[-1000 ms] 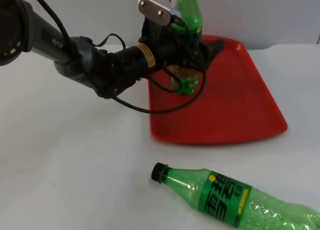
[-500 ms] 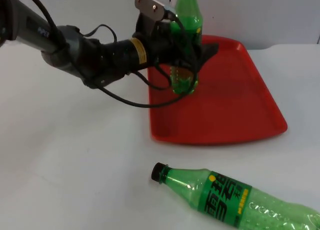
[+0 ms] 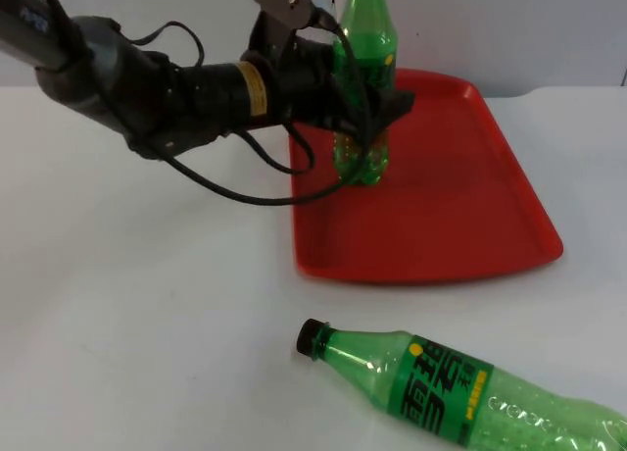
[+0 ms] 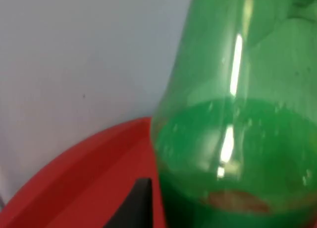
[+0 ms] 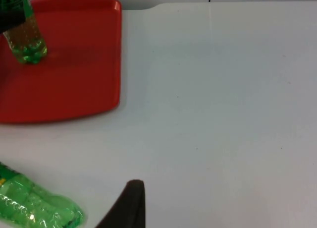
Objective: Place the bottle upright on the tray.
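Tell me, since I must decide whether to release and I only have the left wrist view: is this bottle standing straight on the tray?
Observer: Yes. In the top view the upright bottle stands vertical, and its base appears to rest on the red tray, near the tray's back left corner.
Operator: Where does my gripper sit on it?
Observer: The left gripper is open around the bottle's middle, below the neck.
Operator: Anything else out there?
Observer: A second bottle, capped and labelled, lies on its side on the white table in front of the tray. The right gripper waits above the table beside the tray.
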You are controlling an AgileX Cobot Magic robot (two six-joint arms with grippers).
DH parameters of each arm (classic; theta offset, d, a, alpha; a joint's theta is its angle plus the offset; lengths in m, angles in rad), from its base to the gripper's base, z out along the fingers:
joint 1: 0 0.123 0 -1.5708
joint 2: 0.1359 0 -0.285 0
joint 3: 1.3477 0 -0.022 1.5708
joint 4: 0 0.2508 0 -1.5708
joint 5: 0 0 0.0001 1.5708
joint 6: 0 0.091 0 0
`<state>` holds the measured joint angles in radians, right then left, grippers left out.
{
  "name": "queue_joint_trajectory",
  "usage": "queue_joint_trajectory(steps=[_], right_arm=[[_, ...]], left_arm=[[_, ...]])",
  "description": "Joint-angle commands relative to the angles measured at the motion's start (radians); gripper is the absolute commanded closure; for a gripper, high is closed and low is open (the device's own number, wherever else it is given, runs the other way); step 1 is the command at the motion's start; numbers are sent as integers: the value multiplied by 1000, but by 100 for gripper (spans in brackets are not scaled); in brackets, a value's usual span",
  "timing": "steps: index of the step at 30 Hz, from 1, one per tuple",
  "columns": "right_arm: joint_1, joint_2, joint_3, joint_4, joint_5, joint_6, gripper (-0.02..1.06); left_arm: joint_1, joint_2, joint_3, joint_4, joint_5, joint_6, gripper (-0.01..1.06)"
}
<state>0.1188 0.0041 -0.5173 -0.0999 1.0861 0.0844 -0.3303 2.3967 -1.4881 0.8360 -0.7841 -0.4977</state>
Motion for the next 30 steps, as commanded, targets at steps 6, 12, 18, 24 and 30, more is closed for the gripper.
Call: queue_joint_trajectory(steps=[6,12,18,24,30], right_arm=[[-6,-4,3,-2,-7,-5,-1],[-6,-4,3,-2,-7,-5,-1],[-6,-4,3,-2,-7,-5,-1],[-6,-4,3,-2,-7,-5,-1],[-6,-4,3,-2,-7,-5,-1]], left_arm=[[18,-87,136,0,3,25,0],[41,-161,249,-16,13,48,0],[69,-262,360,-40,26,48,0],[74,-406,447,-42,129,48,0],[74,-564,508,-40,273,-60,0]])
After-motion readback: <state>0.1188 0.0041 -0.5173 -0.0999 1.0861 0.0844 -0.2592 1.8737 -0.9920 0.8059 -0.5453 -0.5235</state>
